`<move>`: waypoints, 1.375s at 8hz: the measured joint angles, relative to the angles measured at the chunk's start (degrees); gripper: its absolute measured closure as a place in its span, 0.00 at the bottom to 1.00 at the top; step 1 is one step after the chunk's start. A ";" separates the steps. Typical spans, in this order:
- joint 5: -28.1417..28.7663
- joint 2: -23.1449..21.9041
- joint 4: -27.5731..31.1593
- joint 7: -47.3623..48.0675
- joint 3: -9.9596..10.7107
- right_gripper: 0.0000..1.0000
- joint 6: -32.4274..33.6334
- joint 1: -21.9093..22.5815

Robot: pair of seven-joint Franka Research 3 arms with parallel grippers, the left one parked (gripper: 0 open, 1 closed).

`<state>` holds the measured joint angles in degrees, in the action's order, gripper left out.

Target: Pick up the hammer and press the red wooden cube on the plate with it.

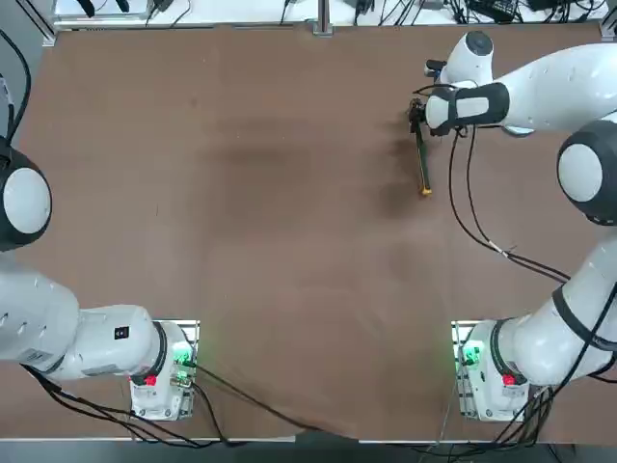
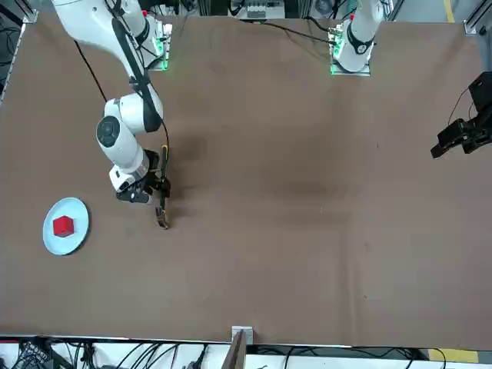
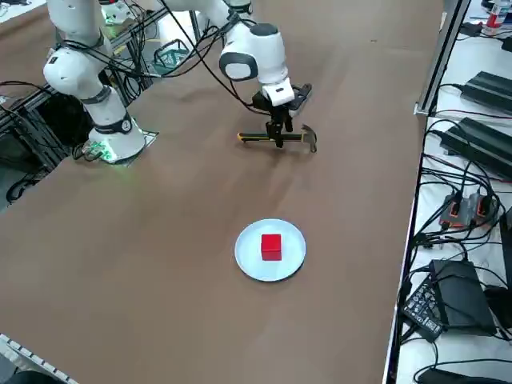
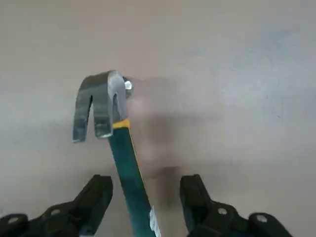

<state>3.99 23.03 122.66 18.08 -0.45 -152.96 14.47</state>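
While wide bare brown worktop (image 1: 289, 241) lay open on every side, the right hand (image 4: 146, 195) hung low over the hammer (image 3: 276, 138), its fingers (image 4: 96, 197) spread either side of the thin green handle without pinching it. Flat lay the hammer, with its curved metal claw head. Well apart, the red wooden cube (image 3: 271, 246) sat on the round pale plate (image 3: 247, 260).

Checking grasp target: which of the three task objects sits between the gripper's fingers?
The hammer: its green handle runs between the right gripper fingers; red wooden cube sits apart on the plate.
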 joint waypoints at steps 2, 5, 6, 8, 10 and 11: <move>0.00 0.93 -0.92 0.15 0.00 0.27 -0.19 0.00; 0.00 1.59 -1.28 0.16 0.00 0.34 -0.66 0.00; 0.00 1.88 -1.28 0.16 0.00 0.37 -1.05 0.01; 0.00 2.20 -1.29 0.16 -0.01 0.46 -1.39 0.03; 0.01 2.14 -1.66 0.21 0.04 0.79 -1.52 0.01; 0.00 1.90 -2.06 0.34 0.47 0.79 -1.16 -0.07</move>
<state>3.99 24.93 120.60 18.42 0.02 -154.12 14.40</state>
